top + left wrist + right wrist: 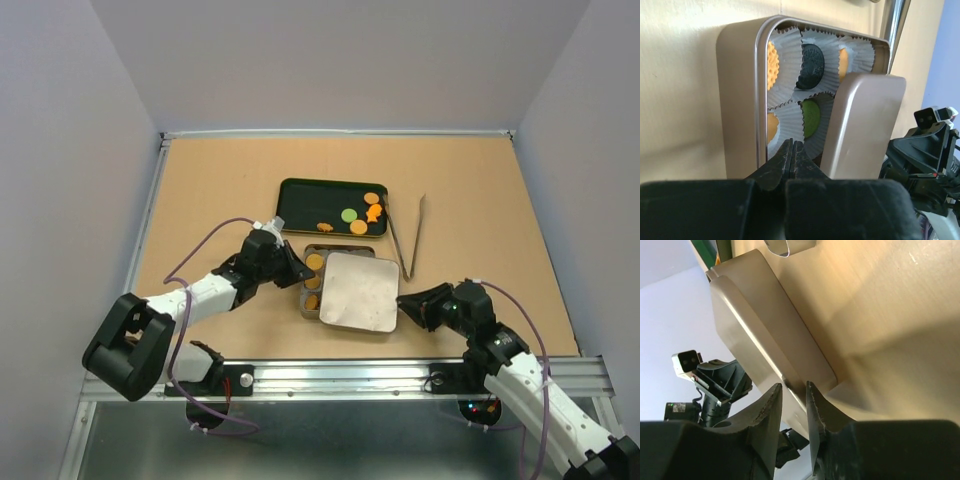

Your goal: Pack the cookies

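We see five cookies (pixel 358 227) lying flat on the dark tray (pixel 300 195), gathered toward its right end: two orange discs, a green disc, an orange fish shape, and a small orange piece by the near edge. More sit in white paper cups (pixel 790 80) inside the tin (pixel 737 100): orange discs along its uncovered left side, black and green ones under the lid's edge, the rest hidden under the lid (pixel 860 130).

A metal lid (pixel 358 291) lies askew over most of the tin (pixel 740 90), leaving only its left column of paper cups (pixel 790 60) open from above. The left gripper (pixel 297 269) crowds that strip. The right gripper (pixel 404 301) stands at the lid's right edge. Bare table (pixel 220 190) lies beyond, to the right.
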Available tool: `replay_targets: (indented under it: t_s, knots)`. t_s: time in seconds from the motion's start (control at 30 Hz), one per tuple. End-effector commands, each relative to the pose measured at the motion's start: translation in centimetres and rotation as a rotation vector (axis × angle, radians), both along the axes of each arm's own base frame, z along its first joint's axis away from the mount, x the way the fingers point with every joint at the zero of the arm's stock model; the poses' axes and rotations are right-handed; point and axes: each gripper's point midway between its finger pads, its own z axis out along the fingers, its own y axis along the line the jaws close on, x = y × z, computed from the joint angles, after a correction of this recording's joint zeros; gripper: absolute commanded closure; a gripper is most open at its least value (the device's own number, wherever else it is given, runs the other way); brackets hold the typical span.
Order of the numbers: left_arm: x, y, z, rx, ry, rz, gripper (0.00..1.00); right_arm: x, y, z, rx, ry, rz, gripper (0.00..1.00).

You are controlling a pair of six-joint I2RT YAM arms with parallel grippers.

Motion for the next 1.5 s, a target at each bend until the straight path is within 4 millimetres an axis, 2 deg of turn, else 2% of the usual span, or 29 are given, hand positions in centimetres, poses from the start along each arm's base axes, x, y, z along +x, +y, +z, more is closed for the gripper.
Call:
replay_targets:
  t_s: [0.0, 0.1, 0.27, 0.3, 0.37, 0.4, 0.5, 0.53, 0.77, 0.87, 1.03, 1.17, 1.23, 1.33, 1.37, 1.4, 1.47]
  knots:
    - [0.6, -1.0, 1.0, -0.031, -0.039, -0.001, 1.00, 0.4, 0.5, 1.1, 0.045, -0.008, -0.004, 0.69]
    - [0.6, -1.4, 1.3, -0.041, -0.044, -0.009, 1.00, 0.7, 0.6, 0.3, 0.043, 0.010, -0.008, 0.69]
    - [0.8, -1.4, 3.2, -0.071, -0.092, 0.005, 1.00, 2.4, 0.9, 0.9, 0.016, -0.023, -0.023, 0.70]
    - [0.9, -1.3, 3.5, -0.078, -0.100, 0.009, 1.00, 3.0, 1.2, 2.1, 0.027, -0.053, -0.019, 0.70]
    - [0.9, -1.3, 4.6, -0.091, -0.123, 0.014, 1.00, 3.5, 1.5, 1.8, 0.007, -0.037, -0.007, 0.70]
    - [1.0, -1.2, 5.1, -0.097, -0.134, 0.018, 1.00, 4.0, 1.9, 2.8, 0.009, -0.064, 0.002, 0.70]
    - [1.1, -1.0, 6.4, -0.107, -0.161, 0.030, 1.00, 4.7, 2.3, 3.4, -0.015, -0.065, 0.023, 0.72]
    - [1.0, -0.9, 6.5, -0.107, -0.167, 0.032, 1.00, 5.2, 2.5, 4.4, -0.010, -0.086, 0.024, 0.73]
    - [1.0, -0.9, 5.5, -0.090, -0.147, 0.028, 1.00, 5.4, 2.9, 8.6, 0.051, -0.198, 0.033, 0.74]
    - [1.0, -0.8, 5.4, -0.088, -0.150, 0.031, 1.00, 5.1, 2.8, 8.8, 0.063, -0.191, 0.031, 0.74]
    - [1.2, -0.3, 6.2, -0.073, -0.169, 0.047, 1.00, 4.8, 2.8, 7.1, 0.048, -0.148, 0.040, 0.74]
    - [1.3, 0.4, 6.8, -0.057, -0.185, 0.060, 1.00, 5.1, 3.0, 7.1, 0.033, -0.144, 0.050, 0.74]
    - [1.1, 0.8, 6.7, -0.040, -0.187, 0.057, 1.00, 5.4, 3.4, 7.9, 0.025, -0.174, 0.071, 0.74]
    - [1.0, 1.0, 6.6, -0.028, -0.196, 0.048, 1.00, 5.4, 3.9, 7.2, -0.003, -0.160, 0.120, 0.74]
    - [0.8, 0.9, 6.2, -0.018, -0.194, 0.026, 1.00, 5.5, 4.3, 7.5, 0.000, -0.174, 0.134, 0.74]
    - [0.8, 0.7, 6.2, -0.013, -0.195, 0.012, 1.00, 5.5, 4.6, 6.7, -0.011, -0.146, 0.153, 0.74]
    - [0.6, 0.4, 5.7, -0.004, -0.181, -0.019, 1.00, 5.4, 5.1, 6.4, -0.025, -0.147, 0.185, 0.74]
